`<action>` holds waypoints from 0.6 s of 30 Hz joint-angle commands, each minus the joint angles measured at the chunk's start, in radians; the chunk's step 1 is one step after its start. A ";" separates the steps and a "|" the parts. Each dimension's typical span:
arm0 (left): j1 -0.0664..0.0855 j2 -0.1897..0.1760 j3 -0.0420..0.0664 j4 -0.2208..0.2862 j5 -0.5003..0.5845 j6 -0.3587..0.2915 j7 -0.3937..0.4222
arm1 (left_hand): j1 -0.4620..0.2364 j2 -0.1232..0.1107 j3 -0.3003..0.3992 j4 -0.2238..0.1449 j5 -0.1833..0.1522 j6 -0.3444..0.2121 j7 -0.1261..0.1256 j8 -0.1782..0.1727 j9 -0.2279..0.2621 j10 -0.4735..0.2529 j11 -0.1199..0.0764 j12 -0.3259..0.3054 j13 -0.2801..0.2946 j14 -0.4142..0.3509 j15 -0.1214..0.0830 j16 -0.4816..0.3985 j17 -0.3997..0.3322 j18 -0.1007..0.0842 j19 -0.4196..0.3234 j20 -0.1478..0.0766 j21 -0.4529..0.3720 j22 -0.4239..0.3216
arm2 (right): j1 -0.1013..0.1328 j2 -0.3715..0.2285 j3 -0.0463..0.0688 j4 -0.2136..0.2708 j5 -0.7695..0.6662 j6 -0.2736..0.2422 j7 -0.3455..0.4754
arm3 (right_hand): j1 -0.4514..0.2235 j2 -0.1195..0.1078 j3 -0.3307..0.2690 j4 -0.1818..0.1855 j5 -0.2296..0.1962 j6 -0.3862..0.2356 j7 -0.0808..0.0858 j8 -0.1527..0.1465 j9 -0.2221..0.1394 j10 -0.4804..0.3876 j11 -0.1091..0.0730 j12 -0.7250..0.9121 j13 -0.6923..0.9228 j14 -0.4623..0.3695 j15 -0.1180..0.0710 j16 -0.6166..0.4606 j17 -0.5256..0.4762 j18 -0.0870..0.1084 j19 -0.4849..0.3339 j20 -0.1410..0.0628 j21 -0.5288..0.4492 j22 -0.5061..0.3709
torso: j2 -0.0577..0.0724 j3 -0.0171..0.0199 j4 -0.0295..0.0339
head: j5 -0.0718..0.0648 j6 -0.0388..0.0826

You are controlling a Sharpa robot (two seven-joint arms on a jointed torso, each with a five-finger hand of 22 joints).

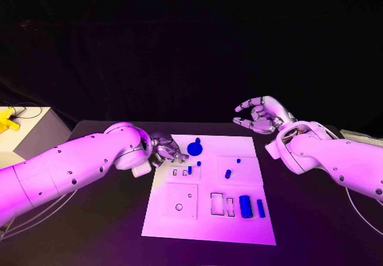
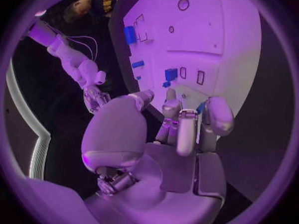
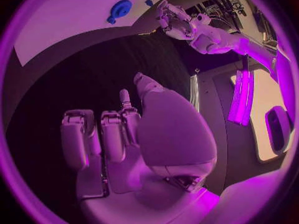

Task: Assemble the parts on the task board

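The task board [image 1: 211,221] lies mid-table [image 1: 96,233]. On it, a round part [image 1: 195,148] sits toward eleven o'clock, two long parts [image 1: 245,205] lie side by side toward four o'clock, and a small part [image 1: 227,173] stands near centre. The left hand [image 1: 164,149] is at the board's ten o'clock edge; the right hand [image 1: 259,115] is beyond one o'clock.

left hand [image 1: 165,150]: you can't tell if its fingertips pinch a part, they cover the task board's [image 1: 239,226] left edge | small parts by the board's middle [image 1: 227,174]: too small for you to make out shape | right wrist view: board cut off, you get just a corner with the round part [image 3: 119,9]
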 commanded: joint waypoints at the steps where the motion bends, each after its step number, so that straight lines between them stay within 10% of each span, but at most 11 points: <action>1: 0.011 0.017 -0.009 -0.016 -0.068 0.083 -0.040 | -0.015 0.001 -0.012 0.001 -0.002 -0.002 -0.007 0.014 0.014 0.004 -0.004 0.002 0.001 0.073 -0.009 0.005 0.184 -0.009 0.002 -0.009 0.004 0.002 | 0.001 0.000 0.000 -0.005 0.009 0.019 0.003 | 0.003 -0.006 0.007 0.002 0.007 0.006 -0.001 0.004 0.000 -0.003 -0.004 0.001 0.138 0.095 0.002 -0.003 0.214 0.004 0.075 0.002 -0.004 0.205 | 0.005 0.0001 0.0018 | -0.004 -0.002; 18: 0.045 0.114 -0.055 -0.108 -0.114 0.127 -0.050 | -0.099 0.014 -0.069 0.004 -0.003 -0.025 -0.010 0.037 0.057 -0.011 -0.007 -0.007 -0.012 0.070 -0.012 0.000 0.178 -0.011 0.003 -0.014 0.005 0.010 | 0.001 0.008 0.000 -0.024 -0.001 0.027 -0.024 | -0.006 -0.013 0.007 0.006 0.012 -0.004 0.001 0.000 -0.002 -0.008 -0.003 -0.005 0.133 0.093 0.003 -0.006 0.210 0.006 0.072 0.002 -0.010 0.201 | 0.018 -0.0019 0.0039 | -0.003 -0.003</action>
